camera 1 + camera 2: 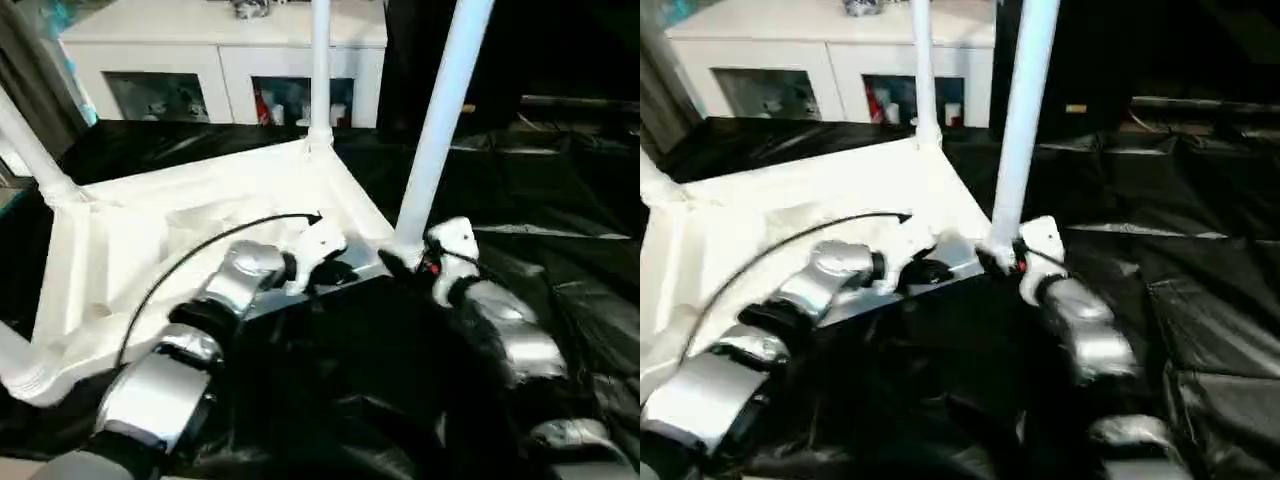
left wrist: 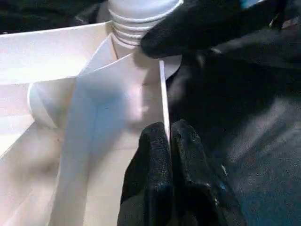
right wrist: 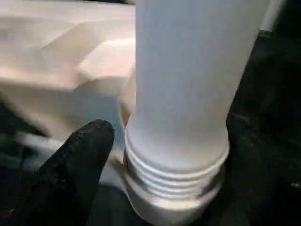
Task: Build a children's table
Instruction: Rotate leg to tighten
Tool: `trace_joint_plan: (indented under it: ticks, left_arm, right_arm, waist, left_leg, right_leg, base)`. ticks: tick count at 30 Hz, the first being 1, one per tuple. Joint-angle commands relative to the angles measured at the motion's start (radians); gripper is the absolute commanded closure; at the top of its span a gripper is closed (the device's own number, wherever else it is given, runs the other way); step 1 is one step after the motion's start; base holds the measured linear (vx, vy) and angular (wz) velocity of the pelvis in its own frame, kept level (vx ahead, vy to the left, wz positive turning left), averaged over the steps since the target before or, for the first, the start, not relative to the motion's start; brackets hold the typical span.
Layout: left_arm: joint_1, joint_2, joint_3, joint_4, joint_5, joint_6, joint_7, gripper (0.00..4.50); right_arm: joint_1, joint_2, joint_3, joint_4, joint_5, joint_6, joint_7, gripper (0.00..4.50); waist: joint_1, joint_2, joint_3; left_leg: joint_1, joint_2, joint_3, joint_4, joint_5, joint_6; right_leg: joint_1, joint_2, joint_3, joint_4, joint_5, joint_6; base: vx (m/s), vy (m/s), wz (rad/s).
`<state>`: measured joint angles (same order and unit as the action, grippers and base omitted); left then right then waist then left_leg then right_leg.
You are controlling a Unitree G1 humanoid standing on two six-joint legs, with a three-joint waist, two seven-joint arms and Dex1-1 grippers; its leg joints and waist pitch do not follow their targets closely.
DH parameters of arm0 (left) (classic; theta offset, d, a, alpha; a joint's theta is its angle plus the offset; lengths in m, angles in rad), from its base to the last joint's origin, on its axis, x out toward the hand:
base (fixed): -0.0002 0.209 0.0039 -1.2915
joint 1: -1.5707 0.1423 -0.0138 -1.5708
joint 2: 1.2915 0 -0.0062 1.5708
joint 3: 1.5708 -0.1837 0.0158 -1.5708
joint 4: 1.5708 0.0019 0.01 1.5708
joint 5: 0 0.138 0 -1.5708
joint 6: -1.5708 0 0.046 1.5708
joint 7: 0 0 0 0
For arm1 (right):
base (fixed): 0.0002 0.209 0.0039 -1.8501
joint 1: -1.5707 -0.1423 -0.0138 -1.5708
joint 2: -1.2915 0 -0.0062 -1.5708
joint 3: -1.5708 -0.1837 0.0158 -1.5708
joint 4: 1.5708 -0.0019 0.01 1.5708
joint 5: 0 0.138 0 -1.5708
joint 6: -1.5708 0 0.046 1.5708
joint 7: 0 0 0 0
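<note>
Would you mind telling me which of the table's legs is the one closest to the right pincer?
It is the leg standing in the table's near right corner socket, just beside the right pincer. The far-corner leg and the left-side leg stand well away.

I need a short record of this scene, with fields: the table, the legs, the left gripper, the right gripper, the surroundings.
table: white table top lies upside down on the black sheet, ribbed underside up
legs: four legs stand in the corner sockets; the near right leg shows thread rings above its socket
left gripper: left gripper shut on the thin rim of the table top, beside that leg
right gripper: right gripper at the base of the near right leg, one finger beside the threads
surroundings: white cabinet with glass doors behind
</note>
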<state>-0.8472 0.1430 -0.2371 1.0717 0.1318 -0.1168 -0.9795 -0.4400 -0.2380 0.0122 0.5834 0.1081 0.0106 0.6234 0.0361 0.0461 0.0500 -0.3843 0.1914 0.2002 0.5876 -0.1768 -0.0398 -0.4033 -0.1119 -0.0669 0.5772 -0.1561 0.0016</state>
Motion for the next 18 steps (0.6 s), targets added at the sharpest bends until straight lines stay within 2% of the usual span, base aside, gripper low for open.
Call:
trace_joint_plan:
  ticks: [1,3,4,5,7,9,10,16,18]
  left_arm:
    - [0.026,0.019,-0.052,-0.029,0.019,-0.025,-0.114,4.50]
    - [0.041,0.046,-0.062,-0.051,0.013,-0.051,-0.186,4.50]
    - [0.048,0.055,-0.064,-0.061,0.007,-0.062,-0.214,4.50]
    - [0.057,0.069,-0.070,-0.077,-0.002,-0.063,-0.262,4.50]
    - [0.076,0.098,-0.084,-0.110,-0.013,-0.065,-0.343,4.50]
    - [0.082,0.104,-0.080,-0.121,-0.021,-0.061,-0.357,4.50]
    - [0.084,0.108,-0.076,-0.128,-0.027,-0.055,-0.367,4.50]
    - [0.096,0.125,-0.068,-0.151,-0.036,-0.049,-0.384,4.50]
    - [0.098,0.126,-0.067,-0.155,-0.037,-0.047,-0.386,4.50]
  right_arm:
    - [0.021,-0.025,0.090,-0.074,0.022,0.012,0.169,0.67]
    - [0.033,-0.067,0.092,-0.106,0.037,0.023,0.245,0.67]
    - [0.036,-0.082,0.093,-0.118,0.044,0.033,0.274,0.67]
    - [0.040,-0.103,0.098,-0.131,0.053,0.043,0.315,0.67]
    - [0.045,-0.141,0.113,-0.142,0.057,0.050,0.384,0.67]
    - [0.043,-0.155,0.114,-0.141,0.063,0.054,0.412,0.67]
    - [0.039,-0.164,0.114,-0.135,0.063,0.055,0.431,0.67]
    - [0.030,-0.186,0.122,-0.135,0.071,0.074,0.486,0.81]
    - [0.029,-0.186,0.123,-0.136,0.075,0.077,0.488,1.09]
  waist:
    - [0.010,-0.017,-0.069]
    - [0.013,-0.014,-0.070]
    - [0.015,-0.012,-0.071]
    - [0.016,-0.014,-0.072]
    - [0.022,-0.011,-0.073]
    - [0.029,-0.012,-0.072]
    - [0.035,-0.012,-0.071]
    - [0.041,-0.017,-0.067]
    - [0.042,-0.019,-0.068]
  left_leg:
    - [0.013,0.035,-0.016,-0.073,-0.257,0.081]
    - [0.010,0.037,-0.015,-0.071,-0.225,0.101]
    - [0.011,0.039,-0.014,-0.069,-0.212,0.109]
    - [0.012,0.040,-0.013,-0.068,-0.210,0.112]
    - [0.016,0.042,-0.011,-0.066,-0.198,0.116]
    - [0.021,0.044,-0.009,-0.066,-0.205,0.110]
    - [0.024,0.045,-0.007,-0.067,-0.216,0.104]
    - [0.021,0.043,-0.009,-0.072,-0.247,0.072]
    - [0.021,0.043,-0.009,-0.071,-0.246,0.070]
  right_leg:
    - [0.047,-0.038,0.028,-0.062,-0.207,-0.244]
    - [0.053,-0.037,0.026,-0.055,-0.166,-0.260]
    - [0.051,-0.037,0.027,-0.050,-0.140,-0.272]
    - [0.050,-0.036,0.027,-0.049,-0.133,-0.278]
    - [0.048,-0.037,0.028,-0.044,-0.106,-0.298]
    - [0.045,-0.037,0.029,-0.044,-0.107,-0.304]
    - [0.042,-0.037,0.031,-0.045,-0.115,-0.304]
    - [0.044,-0.040,0.033,-0.050,-0.203,-0.272]
    - [0.044,-0.041,0.033,-0.051,-0.212,-0.266]
  base:
    - [0.000,0.000,0.00]
    - [0.000,0.000,0.00]
    - [0.000,0.000,0.00]
    - [0.000,0.000,0.00]
    - [0.000,0.000,0.00]
    - [0.000,0.000,0.00]
    - [0.000,0.000,0.00]
    - [0.000,0.000,0.00]
    - [0.000,0.000,0.00]
